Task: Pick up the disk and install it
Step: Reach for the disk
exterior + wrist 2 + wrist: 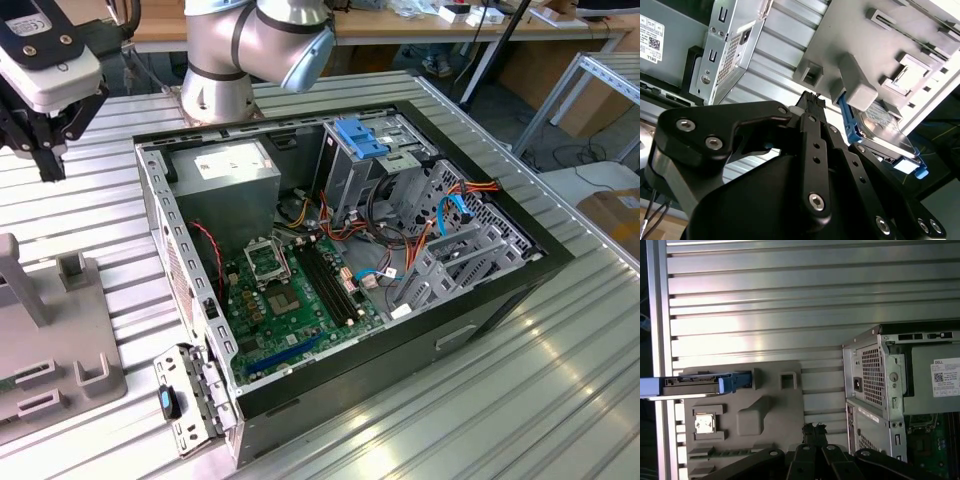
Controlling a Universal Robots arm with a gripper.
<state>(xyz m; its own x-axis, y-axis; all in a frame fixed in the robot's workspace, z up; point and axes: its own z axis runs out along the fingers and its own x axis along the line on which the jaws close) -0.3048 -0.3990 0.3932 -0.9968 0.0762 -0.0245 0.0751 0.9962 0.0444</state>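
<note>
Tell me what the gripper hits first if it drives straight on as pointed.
Probably the table slats beside the fixture edge, between it and the PC case: the gripper lines up there in the first wrist view. Depth is unclear, so the fixture might come first. The disk stands aside.

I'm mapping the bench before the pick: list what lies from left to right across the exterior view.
Grey fixture plate → power-supply box → blue bracket → metal drive cage → brown box.
</note>
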